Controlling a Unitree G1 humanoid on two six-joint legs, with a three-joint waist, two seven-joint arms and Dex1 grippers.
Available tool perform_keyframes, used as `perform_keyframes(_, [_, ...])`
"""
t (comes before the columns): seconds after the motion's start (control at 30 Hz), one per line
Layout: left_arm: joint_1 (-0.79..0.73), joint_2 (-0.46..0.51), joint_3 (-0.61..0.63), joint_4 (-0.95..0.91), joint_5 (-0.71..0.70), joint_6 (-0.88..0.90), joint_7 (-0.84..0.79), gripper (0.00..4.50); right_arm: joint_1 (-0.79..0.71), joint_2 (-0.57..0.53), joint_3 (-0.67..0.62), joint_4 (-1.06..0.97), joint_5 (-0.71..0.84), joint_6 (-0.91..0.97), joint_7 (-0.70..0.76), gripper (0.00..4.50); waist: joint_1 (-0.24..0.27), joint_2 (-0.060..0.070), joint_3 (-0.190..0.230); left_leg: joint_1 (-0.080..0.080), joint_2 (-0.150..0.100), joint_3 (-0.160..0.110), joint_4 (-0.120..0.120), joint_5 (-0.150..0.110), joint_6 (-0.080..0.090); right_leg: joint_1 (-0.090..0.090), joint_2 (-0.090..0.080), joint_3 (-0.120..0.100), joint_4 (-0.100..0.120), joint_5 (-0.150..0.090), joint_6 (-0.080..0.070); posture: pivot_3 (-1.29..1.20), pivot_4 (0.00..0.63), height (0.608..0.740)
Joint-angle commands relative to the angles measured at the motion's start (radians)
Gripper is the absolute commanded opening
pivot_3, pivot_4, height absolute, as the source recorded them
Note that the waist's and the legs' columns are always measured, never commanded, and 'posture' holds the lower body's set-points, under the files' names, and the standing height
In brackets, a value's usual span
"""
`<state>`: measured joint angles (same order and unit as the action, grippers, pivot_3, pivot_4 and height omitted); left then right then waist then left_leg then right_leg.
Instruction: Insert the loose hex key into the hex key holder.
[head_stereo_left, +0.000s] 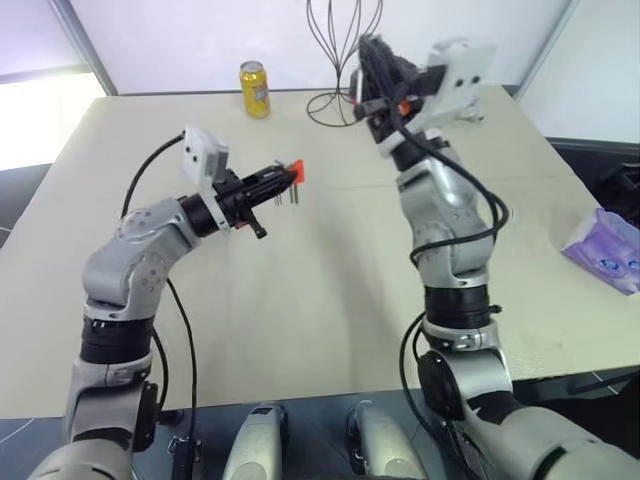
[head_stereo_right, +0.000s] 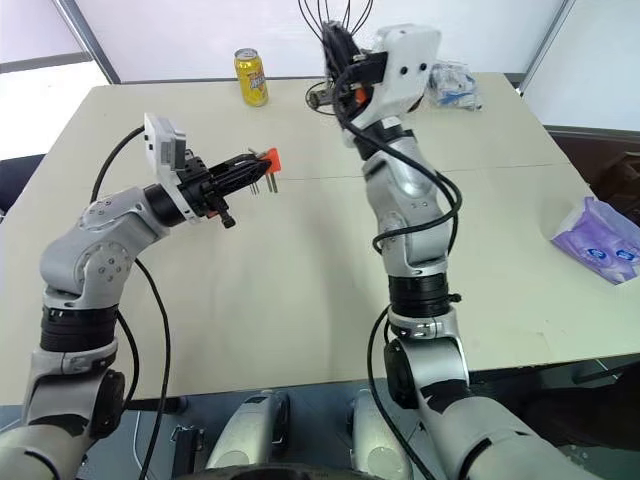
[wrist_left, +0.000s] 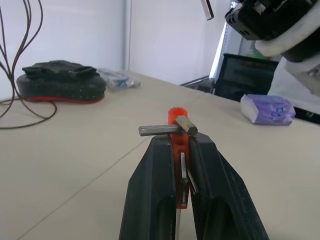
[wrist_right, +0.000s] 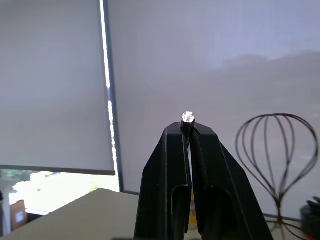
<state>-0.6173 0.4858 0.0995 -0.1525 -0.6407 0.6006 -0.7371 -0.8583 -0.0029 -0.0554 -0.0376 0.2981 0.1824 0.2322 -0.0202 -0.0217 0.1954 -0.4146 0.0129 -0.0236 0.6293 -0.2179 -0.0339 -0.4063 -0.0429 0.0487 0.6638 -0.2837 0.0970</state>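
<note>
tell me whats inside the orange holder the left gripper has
The hex key holder, clamped in the left gripper, carries short grey keys: two jut out near its top, more hang below. The black fingers cover its slots.

My left gripper (head_stereo_left: 283, 180) holds the hex key holder (head_stereo_left: 296, 172) above the table (head_stereo_left: 330, 290). At one o'clock, higher, my right gripper (wrist_right: 189, 131) pinches the loose hex key (wrist_right: 188, 118). A can (head_stereo_left: 255, 89) stands at eleven o'clock behind, tissues (head_stereo_left: 604, 250) at three.

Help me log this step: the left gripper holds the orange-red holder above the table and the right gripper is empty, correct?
Not quite: the right gripper is not empty; the right wrist view shows it shut on the loose hex key. The left gripper does hold the hex key holder above the table.
</note>
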Motion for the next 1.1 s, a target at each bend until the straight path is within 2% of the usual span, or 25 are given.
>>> perform_keyframes(0.03, [-0.032, 0.001, 0.014, -0.013, -0.004, -0.018, -0.005, 0.0, -0.001, -0.001, 0.062, -0.025, -0.065, -0.119, 0.026, 0.05, 0.0, 0.0, 0.0, 0.0, 0.0, 0.0, 0.0, 0.0, 0.0, 0.0, 0.0, 0.0, 0.0, 0.0, 0.0, 0.0, 0.15, 0.74])
perform_keyframes(0.27, [-0.073, -0.006, 0.026, -0.015, -0.028, 0.005, 0.006, 0.0, 0.053, 0.004, 0.155, 0.011, -0.182, -0.272, 0.034, 0.05, 0.001, 0.0, 0.0, 0.0, 0.0, 0.0, 0.0, 0.0, 0.0, 0.0, 0.0, 0.0, 0.0, 0.0, 0.0, 0.0, 0.15, 0.74])
perform_keyframes(0.5, [-0.086, -0.013, 0.03, -0.027, -0.048, 0.022, 0.016, 0.0, 0.062, 0.02, 0.172, 0.055, -0.235, -0.354, 0.007, 0.05, -0.001, 0.0, 0.0, 0.0, 0.0, 0.0, 0.0, 0.0, 0.0, -0.001, 0.0, 0.0, 0.0, 0.0, 0.0, 0.0, 0.15, 0.74])
perform_keyframes(1.1, [-0.082, -0.019, 0.025, -0.036, -0.074, 0.038, 0.013, 0.0, 0.038, 0.067, 0.19, 0.113, -0.279, -0.423, -0.023, 0.05, 0.0, 0.0, 0.0, 0.0, 0.0, 0.0, 0.0, 0.0, 0.0, -0.001, 0.0, 0.0, 0.0, 0.0, 0.0, 0.0, 0.15, 0.74])
